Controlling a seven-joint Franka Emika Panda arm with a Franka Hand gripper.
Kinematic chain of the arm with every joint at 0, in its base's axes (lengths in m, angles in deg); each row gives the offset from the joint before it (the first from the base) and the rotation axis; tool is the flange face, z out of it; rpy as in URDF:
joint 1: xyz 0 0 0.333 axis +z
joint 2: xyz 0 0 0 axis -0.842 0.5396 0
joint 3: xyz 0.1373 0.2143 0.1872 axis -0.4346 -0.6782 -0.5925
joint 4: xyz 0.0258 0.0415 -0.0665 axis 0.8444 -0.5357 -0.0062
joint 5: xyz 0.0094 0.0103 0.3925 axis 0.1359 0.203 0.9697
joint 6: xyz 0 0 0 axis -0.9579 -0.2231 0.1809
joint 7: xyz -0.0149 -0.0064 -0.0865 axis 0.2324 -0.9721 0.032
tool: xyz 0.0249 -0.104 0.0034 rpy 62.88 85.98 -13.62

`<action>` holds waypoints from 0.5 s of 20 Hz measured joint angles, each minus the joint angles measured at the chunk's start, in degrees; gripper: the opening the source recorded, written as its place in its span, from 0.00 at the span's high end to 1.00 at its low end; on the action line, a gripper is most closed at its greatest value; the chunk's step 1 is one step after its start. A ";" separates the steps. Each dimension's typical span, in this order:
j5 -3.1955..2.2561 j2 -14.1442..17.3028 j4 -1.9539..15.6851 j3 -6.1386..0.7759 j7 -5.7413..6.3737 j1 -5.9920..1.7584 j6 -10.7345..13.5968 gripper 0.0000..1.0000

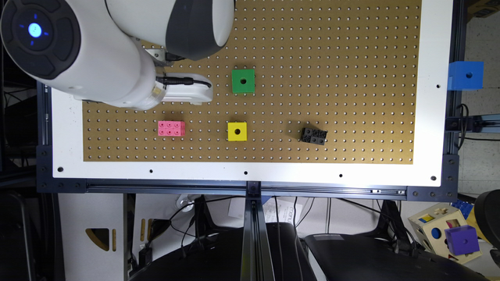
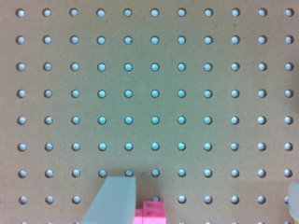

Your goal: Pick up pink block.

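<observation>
A: Finger pad [image 2: 112,200] sits closest in the wrist view, pink block [image 2: 150,212] just beside it. Jaws spread, nothing held.

B: Block [image 1: 171,128] lies near the board's [image 1: 351,128] front edge, toward the exterior view's left corner, gripper [image 1: 187,89] near it. Likely light, rigid, slick plastic. Pinch the flat long sides, not the studs.

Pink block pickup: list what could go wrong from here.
1. The pink block sits at the very edge of the wrist view, next to one finger, not centred between the two. Descending now would likely land a finger on it or push it aside.
2. The end effector is open, with the other finger far across; closing off-centre could drag or twist the block.
3. The yellow cube lies in the same row, so an overshoot toward it could knock it.
</observation>
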 joint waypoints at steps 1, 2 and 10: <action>0.00 0.00 -0.03 0.00 0.03 0.00 0.01 0.00; 0.00 0.00 -0.06 0.00 0.07 -0.01 0.01 0.00; -0.05 0.35 1.22 0.12 -0.20 -1.84 0.00 0.00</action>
